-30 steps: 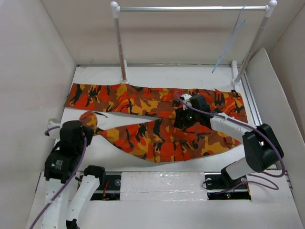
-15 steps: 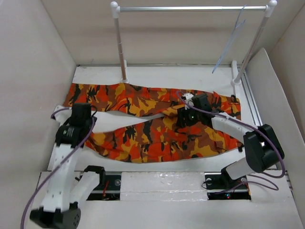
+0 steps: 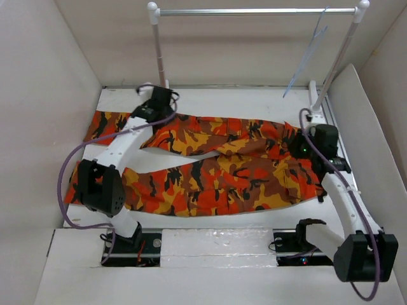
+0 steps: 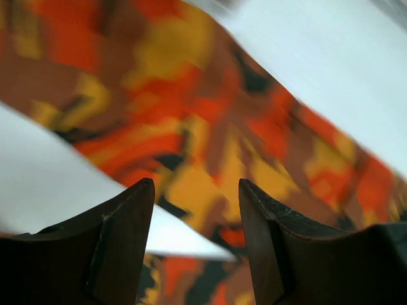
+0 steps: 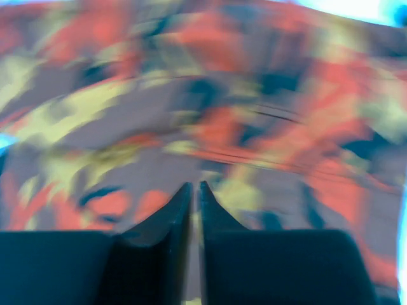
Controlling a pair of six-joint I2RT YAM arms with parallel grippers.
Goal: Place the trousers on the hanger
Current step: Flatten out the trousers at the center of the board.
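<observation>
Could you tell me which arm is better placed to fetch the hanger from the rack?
Probably the right. The right gripper sits at the waist end of the trousers, on the side where the hanger hangs from the rail; the left gripper is over the far leg by the opposite post.

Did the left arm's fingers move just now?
Yes. The left arm's fingers swung farther away, across the orange camouflage cloth trousers, up to the white rack's left post.

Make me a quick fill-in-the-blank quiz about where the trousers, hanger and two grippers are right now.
1. The hanger hangs from the silver ____ of the rack.
2. The trousers lie spread on the ____.
3. The left gripper has its jaws ____.
4. The right gripper is at the trousers' ____ end.
Missing words: crossbar, table, open, waist.
</observation>
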